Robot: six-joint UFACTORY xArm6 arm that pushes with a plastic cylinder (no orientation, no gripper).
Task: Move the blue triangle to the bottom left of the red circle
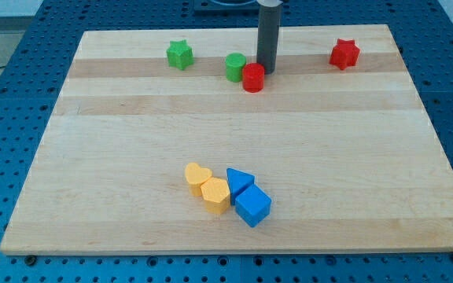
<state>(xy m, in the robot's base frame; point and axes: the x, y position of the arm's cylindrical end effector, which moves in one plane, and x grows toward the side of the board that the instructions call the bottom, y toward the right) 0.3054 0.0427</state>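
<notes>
The blue triangle [239, 182] lies near the view's bottom centre, touching a blue cube [252, 206] below it and a yellow hexagon [215, 194] at its left. The red circle [253, 78] stands near the view's top centre, next to a green circle [236, 67]. My tip [267, 69] is at the rod's lower end, just right of the red circle and close to it, far behind the blue triangle.
A yellow heart [197, 175] touches the yellow hexagon. A green star [179, 55] sits at the top left and a red star [344, 53] at the top right. The wooden board [93, 157] lies on a blue perforated table.
</notes>
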